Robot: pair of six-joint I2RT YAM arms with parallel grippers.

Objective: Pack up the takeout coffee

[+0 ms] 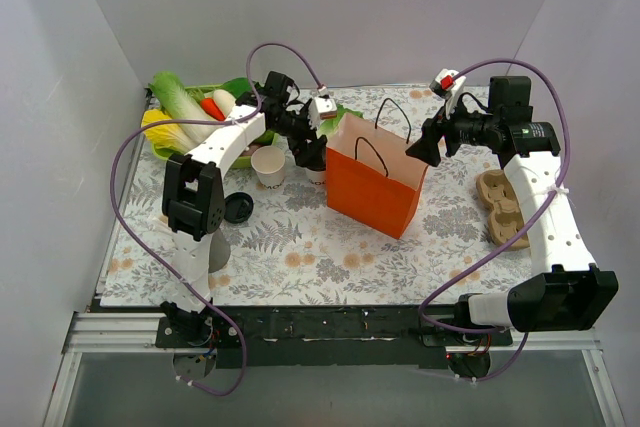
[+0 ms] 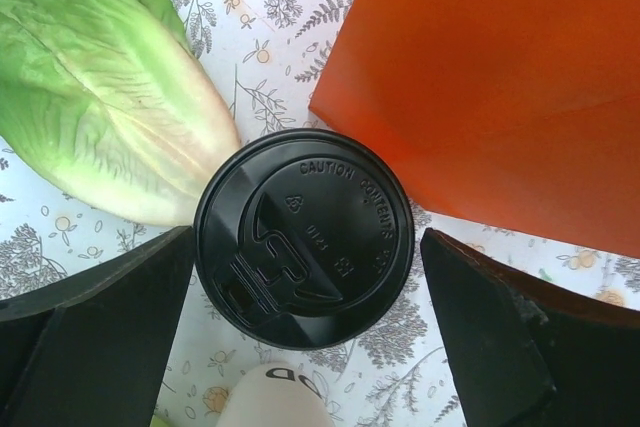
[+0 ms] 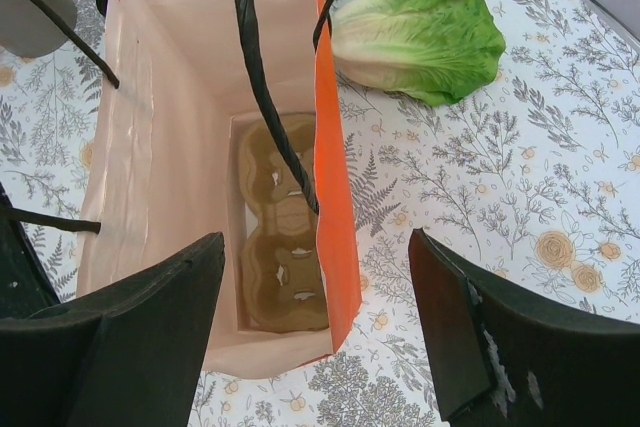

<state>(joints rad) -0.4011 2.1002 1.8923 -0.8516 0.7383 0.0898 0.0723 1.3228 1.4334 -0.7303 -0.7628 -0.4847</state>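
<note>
The takeout coffee [image 2: 305, 237] shows from straight above in the left wrist view as a black round lid on the flowered cloth. My left gripper [image 2: 307, 247] is open, with one finger on each side of the lid and a small gap on both sides. In the top view this gripper [image 1: 312, 155] hangs just left of the orange paper bag [image 1: 375, 182] and hides the cup. My right gripper [image 3: 318, 242] is open over the bag's right wall [image 3: 335, 197], at the bag's far right top corner [image 1: 425, 147].
A brown cup carrier [image 3: 275, 237] lies in the bag's bottom. Another carrier [image 1: 503, 207] lies at the right. A bare-rimmed white cup [image 1: 268, 165] and a loose black lid [image 1: 238, 208] sit left of the bag. A lettuce leaf [image 2: 100, 97] lies nearby, and a vegetable tray [image 1: 190, 112] stands back left.
</note>
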